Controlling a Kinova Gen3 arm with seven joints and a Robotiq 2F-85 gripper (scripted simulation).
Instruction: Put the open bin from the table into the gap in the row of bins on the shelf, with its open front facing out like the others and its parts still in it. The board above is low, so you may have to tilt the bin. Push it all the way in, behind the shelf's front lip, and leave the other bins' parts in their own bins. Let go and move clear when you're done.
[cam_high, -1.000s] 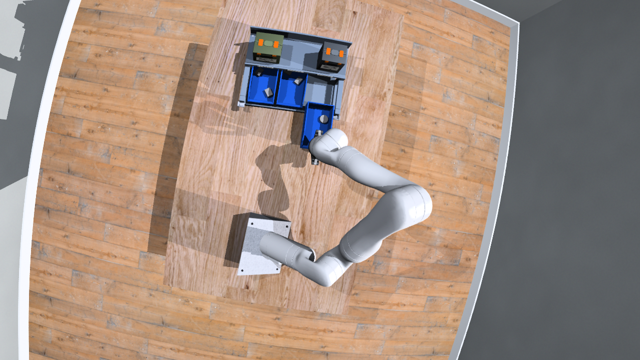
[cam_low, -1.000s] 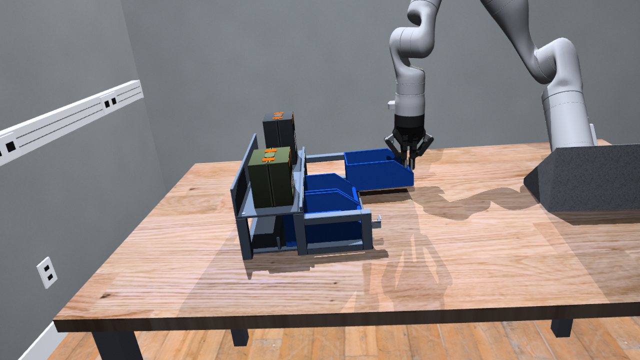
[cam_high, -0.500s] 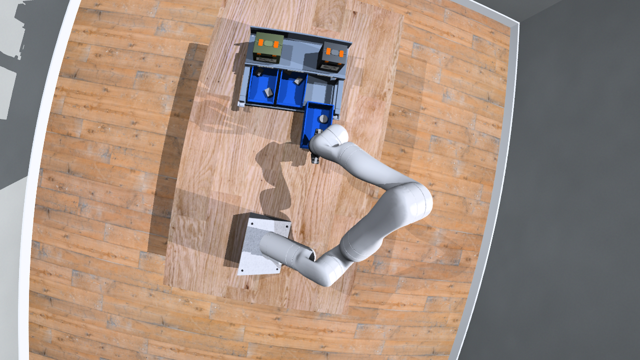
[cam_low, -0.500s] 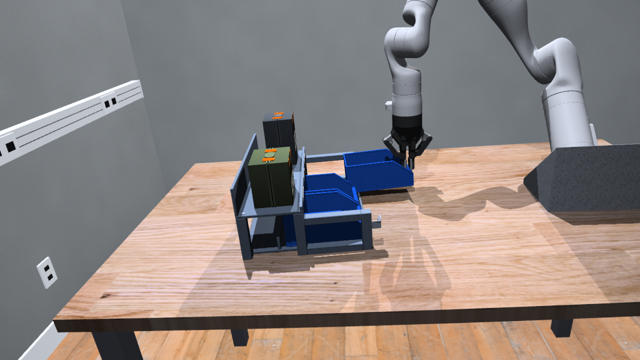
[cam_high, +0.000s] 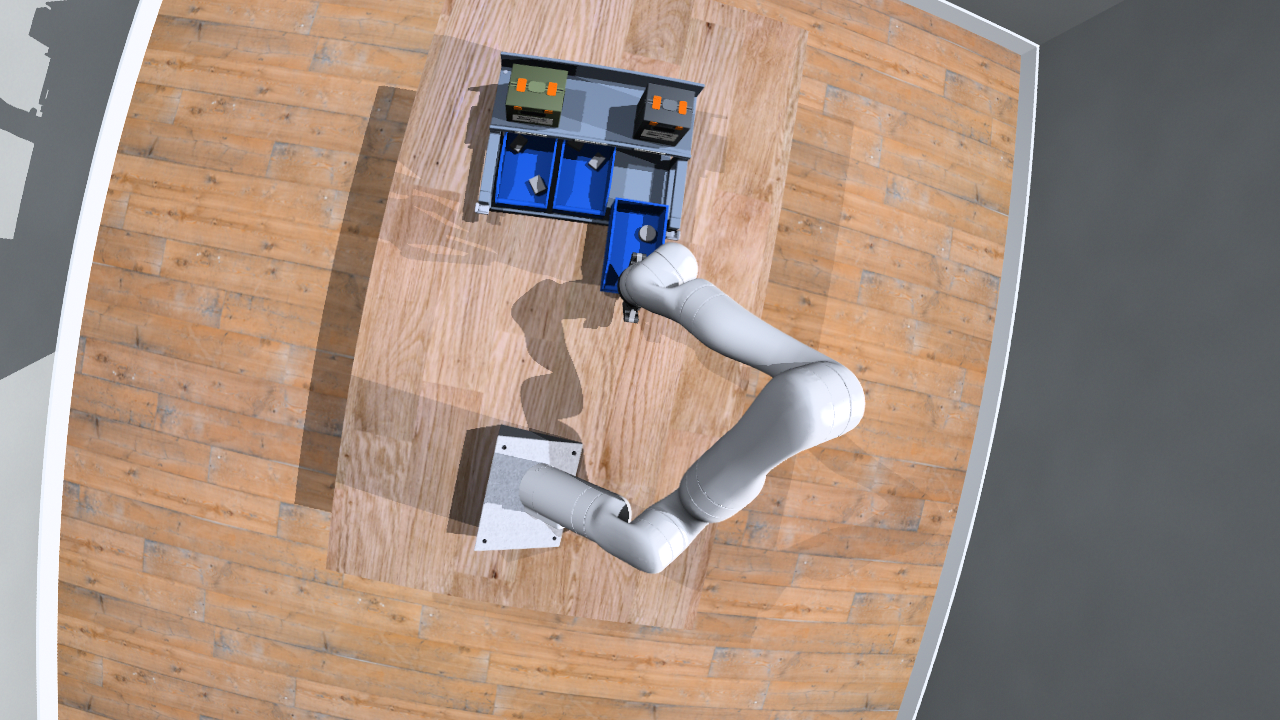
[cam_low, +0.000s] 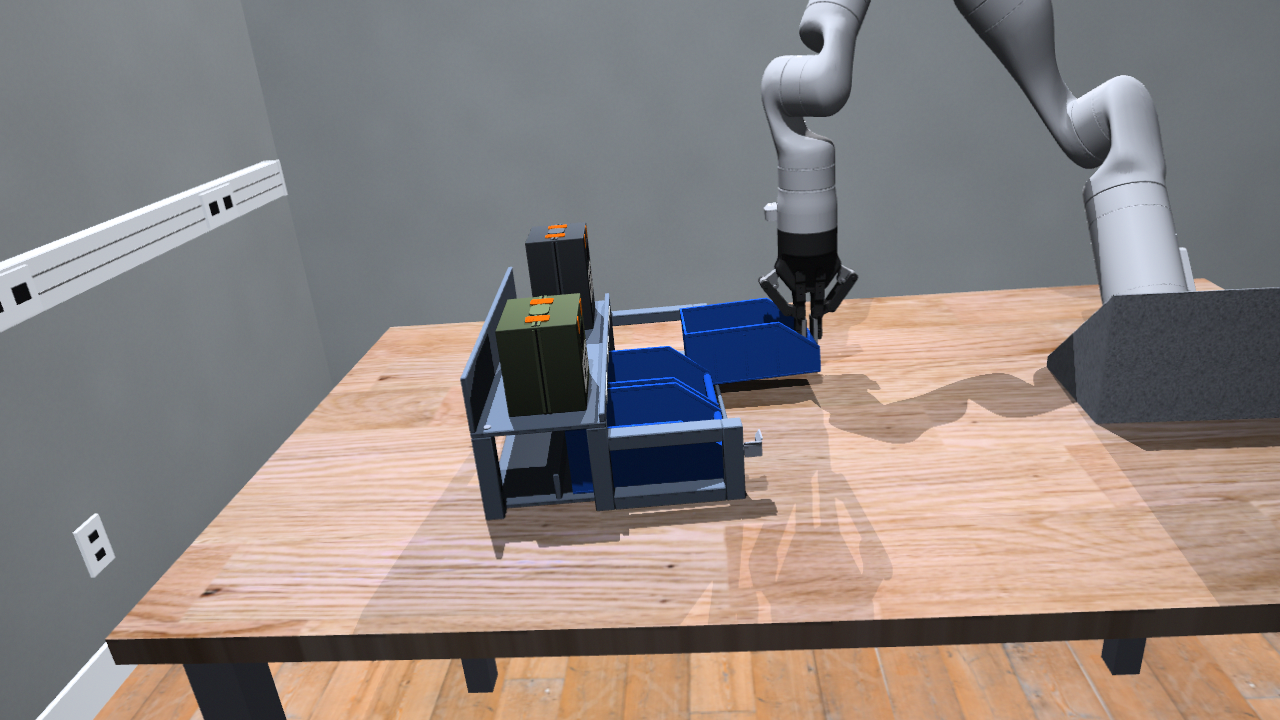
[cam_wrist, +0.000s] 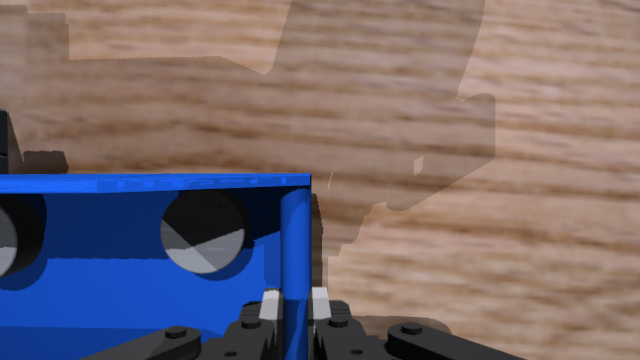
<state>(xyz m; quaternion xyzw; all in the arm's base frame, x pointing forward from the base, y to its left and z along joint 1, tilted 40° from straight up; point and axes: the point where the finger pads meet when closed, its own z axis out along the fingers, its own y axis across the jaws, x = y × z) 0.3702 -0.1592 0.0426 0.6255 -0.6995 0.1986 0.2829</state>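
Observation:
My gripper (cam_low: 811, 329) (cam_wrist: 296, 314) is shut on the front wall of the blue open bin (cam_high: 624, 234) (cam_low: 751, 353) (cam_wrist: 150, 295). The bin hangs above the table, its back end at the gap (cam_high: 638, 186) on the right of the shelf (cam_high: 604, 102) (cam_low: 733, 461) and a little lower than its front. Its open front faces the robot base. A round grey part (cam_high: 647, 232) (cam_wrist: 202, 232) lies in it, and another (cam_wrist: 6, 242) shows at the wrist view's left edge. Two blue bins (cam_high: 519, 165) (cam_high: 577, 186) stand left of the gap, with grey parts in them. The arm hides the fingertips in the top view.
A green case (cam_high: 536, 102) (cam_low: 541, 358) and a dark grey case (cam_high: 666, 120) (cam_low: 559, 259) stand on the upper board behind the bins. The shelf's right side rail (cam_high: 677, 192) borders the gap. The robot base plate (cam_high: 501, 501) is at the near end of the table.

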